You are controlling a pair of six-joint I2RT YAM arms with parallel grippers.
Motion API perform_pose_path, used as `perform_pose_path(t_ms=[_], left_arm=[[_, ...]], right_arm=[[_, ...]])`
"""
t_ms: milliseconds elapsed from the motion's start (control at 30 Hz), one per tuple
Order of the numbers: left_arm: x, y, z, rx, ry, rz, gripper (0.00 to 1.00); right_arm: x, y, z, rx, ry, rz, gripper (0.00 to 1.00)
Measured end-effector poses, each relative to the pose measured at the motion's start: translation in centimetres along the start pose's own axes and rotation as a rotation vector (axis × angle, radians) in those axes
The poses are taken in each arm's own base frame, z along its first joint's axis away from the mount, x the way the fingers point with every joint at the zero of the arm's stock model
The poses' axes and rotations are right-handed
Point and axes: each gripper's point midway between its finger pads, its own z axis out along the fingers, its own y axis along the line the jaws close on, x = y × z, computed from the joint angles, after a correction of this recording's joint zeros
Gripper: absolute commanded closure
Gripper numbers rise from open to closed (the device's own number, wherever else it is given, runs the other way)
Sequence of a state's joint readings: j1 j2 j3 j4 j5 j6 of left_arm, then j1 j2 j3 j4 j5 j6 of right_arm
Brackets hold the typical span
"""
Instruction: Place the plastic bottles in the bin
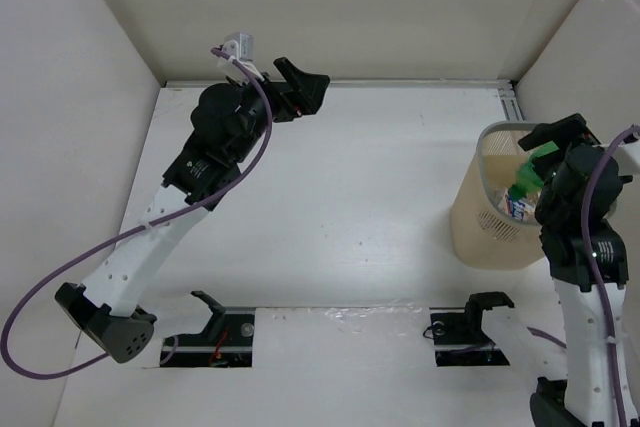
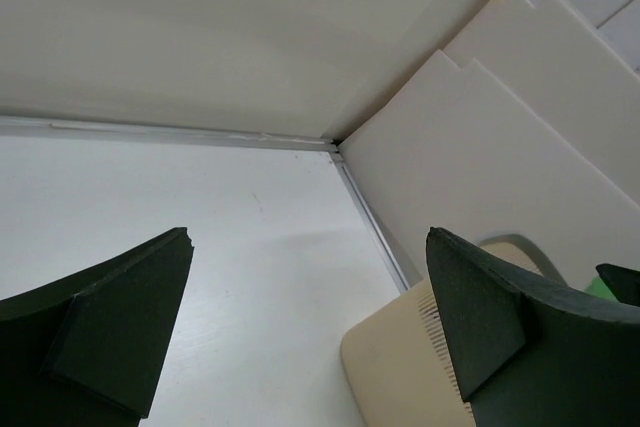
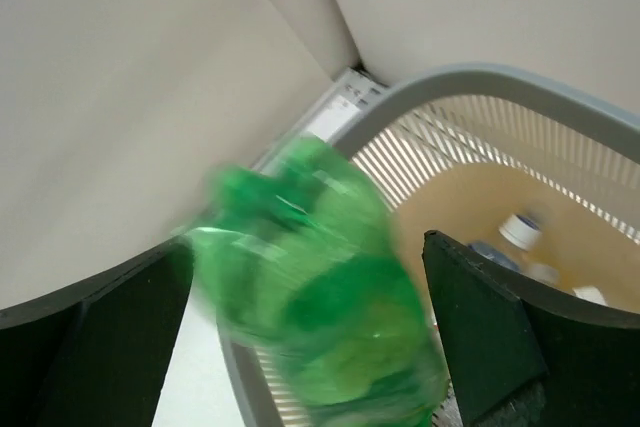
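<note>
1. Plainly, the right gripper (image 3: 308, 247) hangs over the bin (image 3: 470, 187) with its jaws wide apart, so nothing is clamped; the green bottle (image 3: 320, 327) shows blurred between them at the bin's mouth, likely dropping in
2. That height makes sense: the bin is tall, so a bottle has to go over the grey rim (image 3: 560, 97) from above
3. The left gripper (image 2: 308, 237) is spread too and holds nothing, raised near the middle of the table's far edge, well apart from the bin
4. Other bottles (image 3: 490, 252) already lie at the bin's bottom: one white cap (image 3: 520, 230) shows, with clear plastic beside it
5. The bin is round, translucent tan plastic, its upper wall slotted in thin ribs; the green bottle is glossy, see-through and probably light and easily dented; the fingers (image 3: 480, 327) are matt black wedges
</note>
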State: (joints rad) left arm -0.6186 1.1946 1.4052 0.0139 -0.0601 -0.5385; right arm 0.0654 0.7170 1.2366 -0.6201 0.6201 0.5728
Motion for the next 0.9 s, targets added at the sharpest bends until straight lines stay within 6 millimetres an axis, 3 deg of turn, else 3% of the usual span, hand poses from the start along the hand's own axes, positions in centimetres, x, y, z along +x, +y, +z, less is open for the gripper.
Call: perform_pose_path(t_ms=[133, 267, 367, 467, 533, 600, 767, 867, 900], left_arm=[[0.8, 1.3, 0.0, -0.064, 0.030, 0.007, 0.00], [0.9, 2.9, 1.0, -0.167, 0.048, 0.021, 0.00], [0.9, 4.3, 1.9, -0.264, 0.062, 0.040, 0.00], [1.3, 6.2, 1.6, -0.370, 0.079, 0.059, 0.00], [1.5, 7.7, 0.8, -0.449, 0.086, 0.070, 0.00], [1.5, 9.0, -0.2, -0.520, 0.086, 0.086, 0.00], [0.0, 10.5, -3.9, -0.630, 0.063, 0.122, 0.00], [-1.2, 10.3, -7.6, -0.630, 0.020, 0.121, 0.00], [-1.5, 10.2, -9.0, -0.624, 0.008, 0.117, 0.00]], right_arm=[[-0.1, -0.9, 0.3, 0.079, 0.012, -0.033, 0.00], [-1.6, -0.2, 0.1, 0.067, 0.001, -0.054, 0.00], [-2.2, 2.1, -0.3, -0.044, 0.030, -0.092, 0.00], [-1.9, 6.3, -0.5, -0.237, 0.085, -0.127, 0.00], [-0.1, 9.5, -0.9, -0.373, 0.151, -0.155, 0.00], [3.2, 13.0, -2.1, -0.508, 0.246, -0.201, 0.00], [11.8, 22.1, -10.0, -0.828, 0.452, -0.345, 0.00], [16.2, 24.6, -16.0, -0.976, 0.534, -0.422, 0.00], [16.6, 24.8, -16.9, -0.994, 0.539, -0.430, 0.00]])
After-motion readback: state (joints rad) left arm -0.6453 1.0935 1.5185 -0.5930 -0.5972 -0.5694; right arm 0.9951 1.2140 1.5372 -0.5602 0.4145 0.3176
